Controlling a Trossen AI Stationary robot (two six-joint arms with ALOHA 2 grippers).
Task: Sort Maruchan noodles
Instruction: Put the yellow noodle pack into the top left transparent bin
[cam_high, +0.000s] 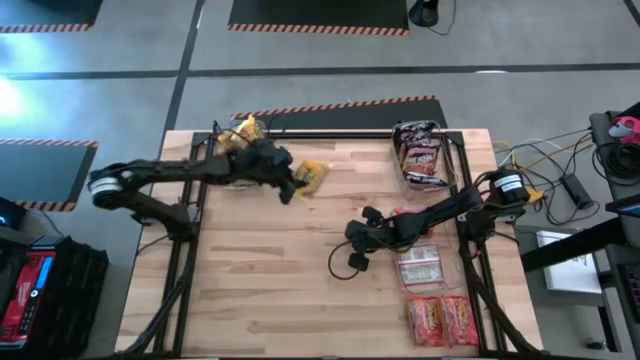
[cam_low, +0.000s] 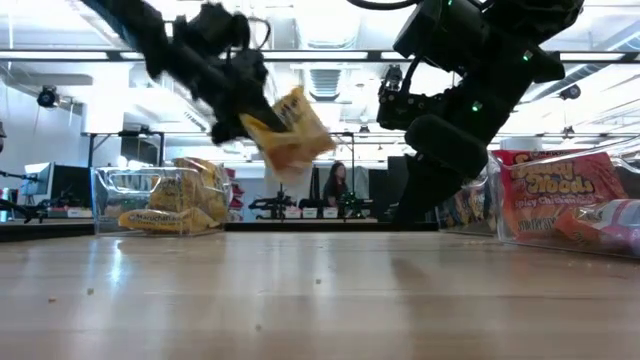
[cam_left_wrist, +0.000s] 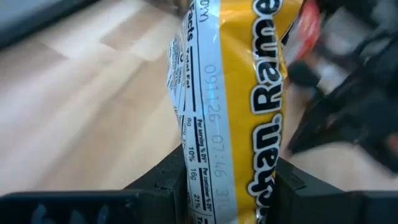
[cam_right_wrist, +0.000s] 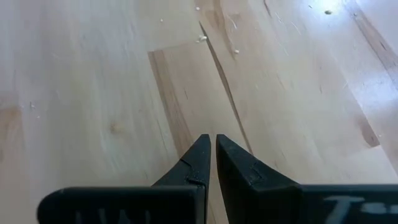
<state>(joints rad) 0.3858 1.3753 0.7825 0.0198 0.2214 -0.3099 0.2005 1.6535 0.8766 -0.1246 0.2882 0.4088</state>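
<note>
Though crinkled, yellow packet (cam_left_wrist: 230, 112) stays legible.

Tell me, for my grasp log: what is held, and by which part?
Left gripper pinches a yellow crinkly plastic ramen packet at one end; right gripper holds nothing.

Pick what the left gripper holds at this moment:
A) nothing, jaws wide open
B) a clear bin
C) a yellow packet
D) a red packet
C: the left gripper is clamped on a yellow packet, which hangs clear above the table in the low view.
</note>
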